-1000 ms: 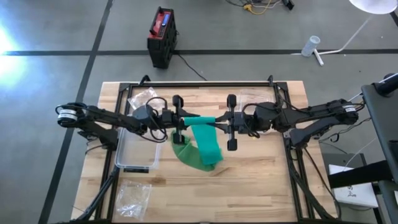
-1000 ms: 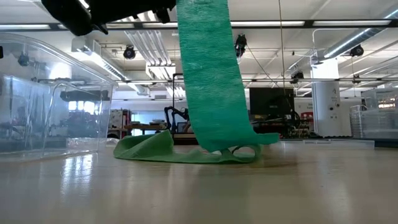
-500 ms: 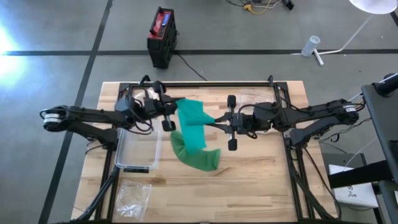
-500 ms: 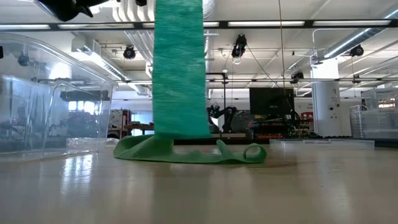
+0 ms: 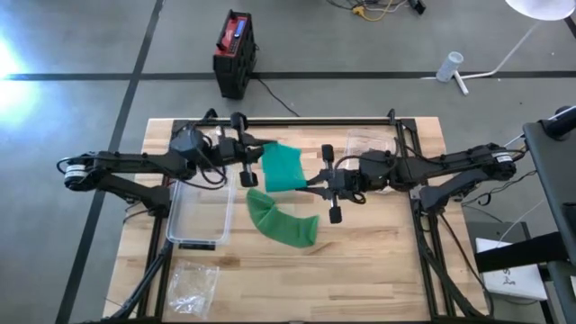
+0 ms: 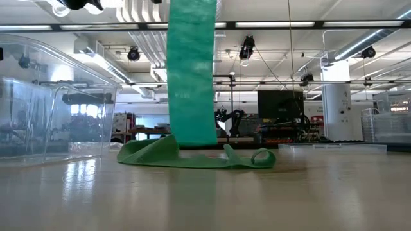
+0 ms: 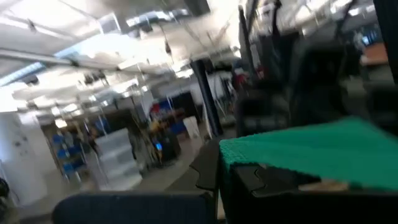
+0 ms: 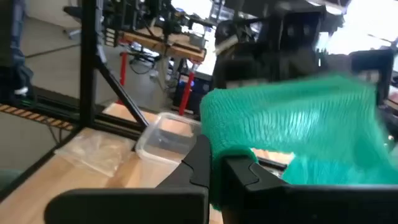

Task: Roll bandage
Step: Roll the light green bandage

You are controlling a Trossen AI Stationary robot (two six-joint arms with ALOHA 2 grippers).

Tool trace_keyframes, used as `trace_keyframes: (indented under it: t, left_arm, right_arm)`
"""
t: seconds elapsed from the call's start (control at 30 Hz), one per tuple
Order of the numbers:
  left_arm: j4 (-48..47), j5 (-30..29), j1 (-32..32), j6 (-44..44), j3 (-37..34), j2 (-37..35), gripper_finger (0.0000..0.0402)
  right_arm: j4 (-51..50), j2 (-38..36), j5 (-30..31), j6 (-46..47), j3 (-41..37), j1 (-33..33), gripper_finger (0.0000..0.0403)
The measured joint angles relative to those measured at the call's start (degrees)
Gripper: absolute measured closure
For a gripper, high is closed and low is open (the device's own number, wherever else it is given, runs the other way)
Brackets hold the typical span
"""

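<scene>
Wooden table point(image 5: 378, 261): clear bin point(image 5: 200, 216) beside green bandage point(image 5: 283, 168).

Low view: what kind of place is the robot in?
Probably a big workshop or robotics lab: long ceiling lights, another robot arm on a far bench, and clear storage bins stacked at the side.

No text, label, brand, number or sign can be read in any view.
</scene>
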Motion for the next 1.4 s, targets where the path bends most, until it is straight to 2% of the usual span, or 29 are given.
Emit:
trace_keyframes:
  t: [0.3,0.43,0.63,0.93,1.03,1.17,1.4]
  left_arm:
    - [-3.7,0.2,-0.1,0.4,0.0,-1.5,0.0401]
    - [-5.9,4.2,-0.2,-0.9,0.0,-0.1,0.0401]
    - [-7.7,5.0,-1.9,-2.0,0.0,0.6,0.0401]
    - [-8.6,5.9,-5.1,-2.5,0.0,0.6,0.0399]
    - [-8.5,5.1,-5.2,-2.5,0.0,0.5,0.039]
    - [-8.1,1.2,-5.2,-2.5,0.0,0.5,0.0369]
    - [-7.9,1.4,-5.3,-3.5,0.0,0.8,0.0324]
  right_arm:
    - [-1.4,-2.5,-2.3,-0.3,0.1,0.0,0.04]
    - [1.0,-2.6,-4.9,0.0,0.0,0.0,0.04]
    - [4.5,-2.5,-4.8,0.4,0.0,0.0,0.04]
    - [8.3,-2.5,2.7,1.5,0.0,0.0,0.04]
    - [9.2,-2.5,2.6,2.2,0.0,0.0,0.04]
    - [9.0,-2.6,2.6,3.4,0.0,0.0,0.04]
    - [8.6,-2.6,2.7,4.1,0.0,-0.5,0.04]
